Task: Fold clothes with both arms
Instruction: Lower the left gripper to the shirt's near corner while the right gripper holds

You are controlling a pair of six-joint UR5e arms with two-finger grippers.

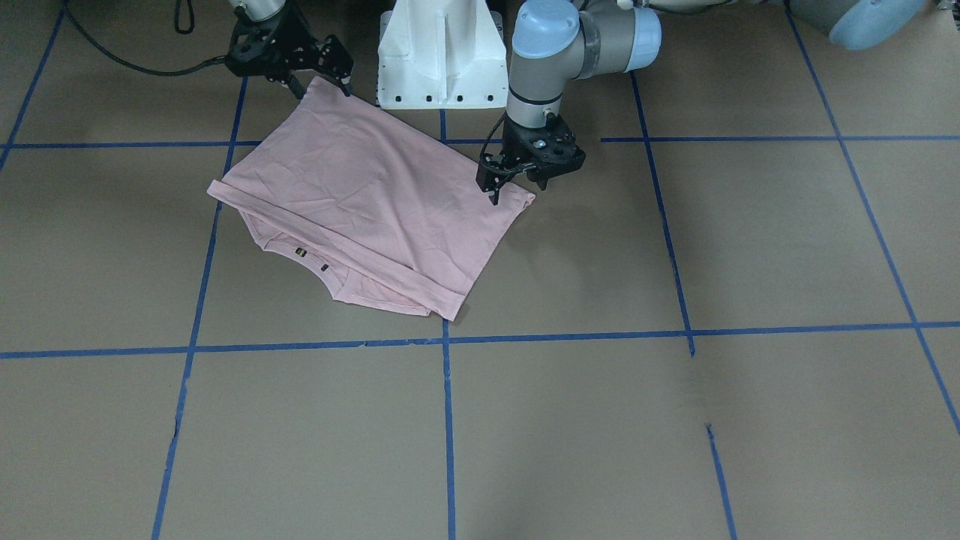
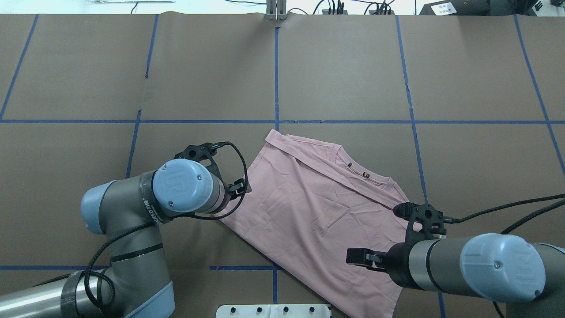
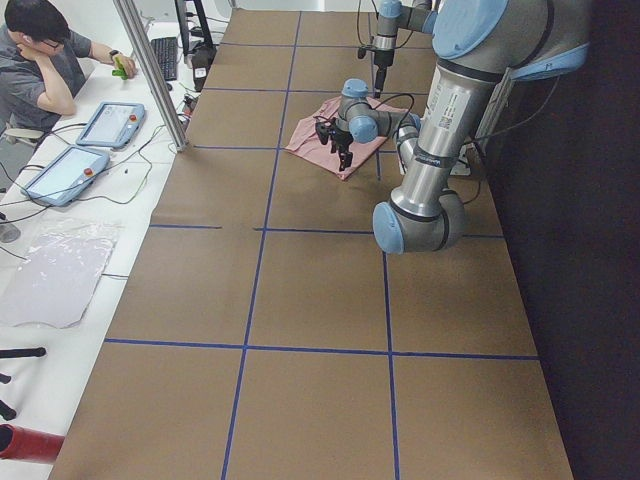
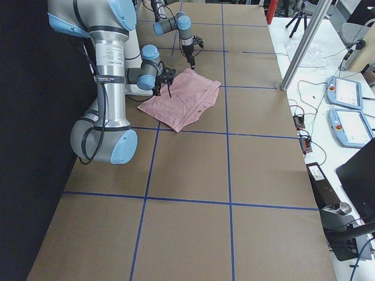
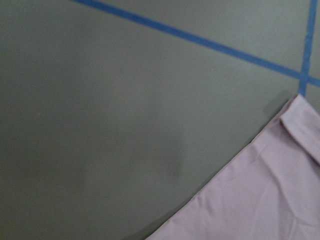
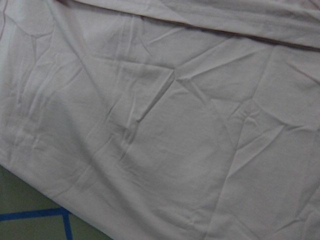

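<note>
Plainly, the pale pink T-shirt (image 1: pixel 367 195) lay folded and plain side up near the robot's edge of the tabletop (image 1: pixel 675 420), about midway along it and just in front of the white pedestal (image 1: pixel 439 52). It sat askew to the blue tape lines (image 1: pixel 448 420). On the side away from the robot, the neckline and its small labels (image 1: pixel 300 253) showed past the edge of the upper layer.

The left gripper (image 1: pixel 519 189) stood at the shirt corner on the robot's left. Its two fingers were spread apart and held no cloth, and both fingertips were still above the shirt. The right gripper (image 1: pixel 324 88) was at the opposite near corner, by the pedestal, with its fingers likewise parted on either side of the corner. The right wrist view was filled with creased pink fabric, and the left wrist view showed only the shirt's edge against the brown surface.
</note>
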